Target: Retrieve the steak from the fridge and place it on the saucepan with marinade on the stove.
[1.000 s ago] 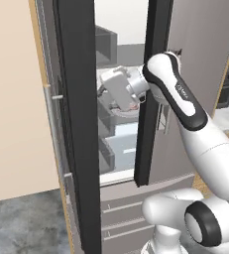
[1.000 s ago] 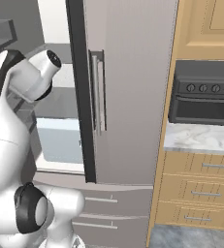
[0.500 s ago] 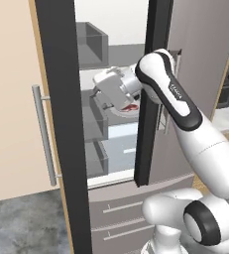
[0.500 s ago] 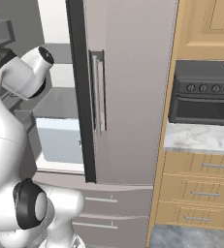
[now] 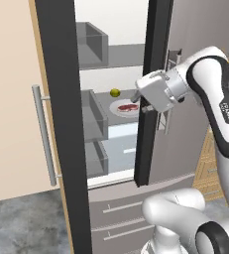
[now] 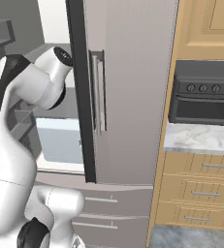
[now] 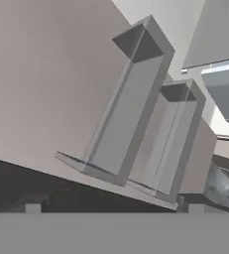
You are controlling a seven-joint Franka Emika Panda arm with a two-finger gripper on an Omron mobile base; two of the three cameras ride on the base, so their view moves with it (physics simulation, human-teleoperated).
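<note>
Reaching: the end effector hangs at the front of the open fridge, at the level of the middle glass shelf, just beside the inner edge of the right door.
End effector state: jaws spread wide, nothing between them; in the hand view its 2 tips frame the door bins of the left door.
Steak: the steak lies flat on a round white plate on that shelf, just to the left of and slightly below the end effector, apart from it.
Fruit: 1 small yellow-green fruit sits behind the plate, near its far rim, not touching the steak.
Edges: the dark edge of the left door bounds the opening on the left, the right door's dark edge on the right; grey bins jut in from the inside of the left door beside the shelf.
Open room: clear space above the plate up to the next shelf, and between the 2 door edges.
Right side: a black oven stands on a marble bench over wooden drawers.
</note>
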